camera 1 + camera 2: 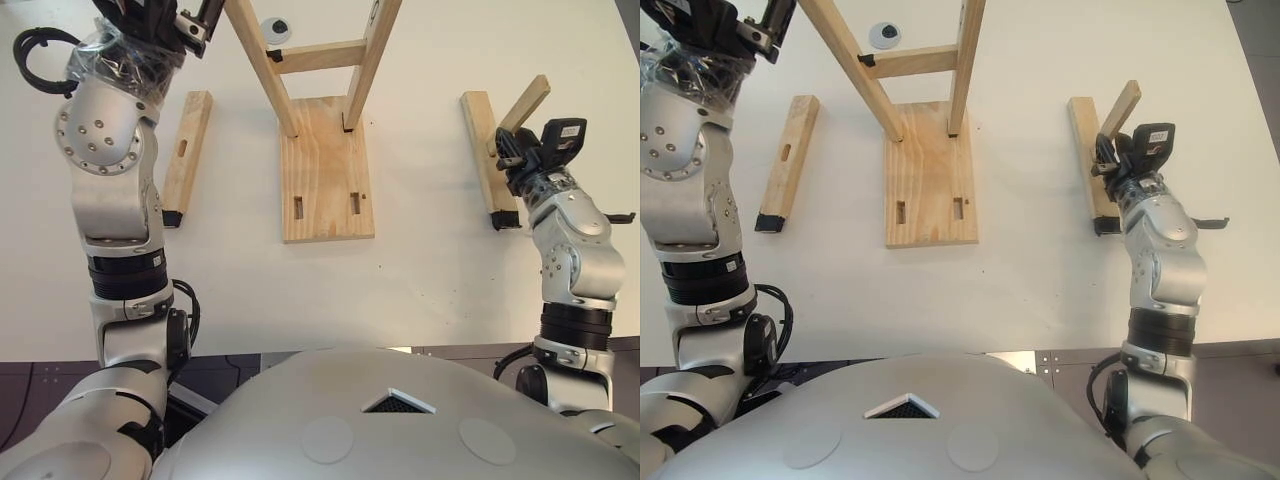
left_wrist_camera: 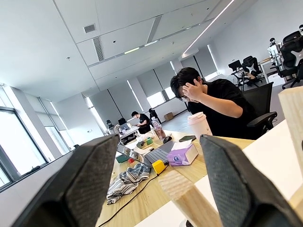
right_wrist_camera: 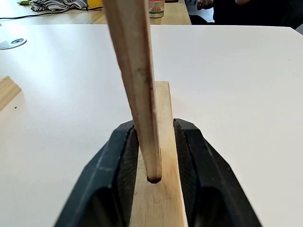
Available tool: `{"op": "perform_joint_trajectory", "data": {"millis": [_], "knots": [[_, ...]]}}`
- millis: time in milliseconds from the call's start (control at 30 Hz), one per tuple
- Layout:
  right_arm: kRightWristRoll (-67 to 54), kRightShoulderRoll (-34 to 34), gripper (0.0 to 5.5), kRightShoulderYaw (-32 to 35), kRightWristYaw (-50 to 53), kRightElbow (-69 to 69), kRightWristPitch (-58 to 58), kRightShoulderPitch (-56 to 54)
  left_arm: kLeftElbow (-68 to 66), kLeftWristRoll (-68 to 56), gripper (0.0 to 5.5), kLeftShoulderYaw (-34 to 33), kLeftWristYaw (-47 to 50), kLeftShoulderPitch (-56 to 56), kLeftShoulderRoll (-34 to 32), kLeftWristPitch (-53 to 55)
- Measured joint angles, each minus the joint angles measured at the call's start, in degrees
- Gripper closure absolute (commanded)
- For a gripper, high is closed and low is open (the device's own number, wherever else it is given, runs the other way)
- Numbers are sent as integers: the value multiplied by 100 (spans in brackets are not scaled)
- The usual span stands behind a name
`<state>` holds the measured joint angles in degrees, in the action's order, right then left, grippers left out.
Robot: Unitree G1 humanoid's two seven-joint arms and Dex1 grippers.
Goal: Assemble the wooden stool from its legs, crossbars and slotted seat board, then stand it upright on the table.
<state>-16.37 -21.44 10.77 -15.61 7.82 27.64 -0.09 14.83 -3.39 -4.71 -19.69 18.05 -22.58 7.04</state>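
The slotted seat board [image 1: 325, 190] lies flat at the table's middle. Two legs [image 1: 262, 65] stand tilted in its far slots, joined by a crossbar [image 1: 318, 56]. My left gripper [image 1: 197, 28] is raised just left of these legs, open, and a leg's end [image 2: 187, 196] shows beyond its fingers [image 2: 80, 184]. A loose leg [image 1: 187, 155] lies on the left. On the right lies another leg [image 1: 483, 150]. My right gripper [image 3: 154, 137] is open around a crossbar [image 3: 135, 71] whose end sits in that leg's slot.
A small round disc [image 1: 276, 28] sits in the white table behind the standing legs. The near slots of the seat board [image 1: 354, 203] are open. Bare table [image 1: 420, 270] stretches in front of the board to the near edge.
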Motion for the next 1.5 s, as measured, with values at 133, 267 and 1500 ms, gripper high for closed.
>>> {"op": "perform_joint_trajectory", "data": {"millis": [133,267,1500], "knots": [[-15,-363,298,-7,-178,460,703,135,114,7,239,-13,53,-82,2,10],[-72,-442,241,49,-181,836,1444,397,175,51,239,-4,57,-263,0,29],[-1393,-1822,346,735,-3678,-2032,289,-2540,1011,-4973,239,-79,-1455,-1555,1289,3563]]}}
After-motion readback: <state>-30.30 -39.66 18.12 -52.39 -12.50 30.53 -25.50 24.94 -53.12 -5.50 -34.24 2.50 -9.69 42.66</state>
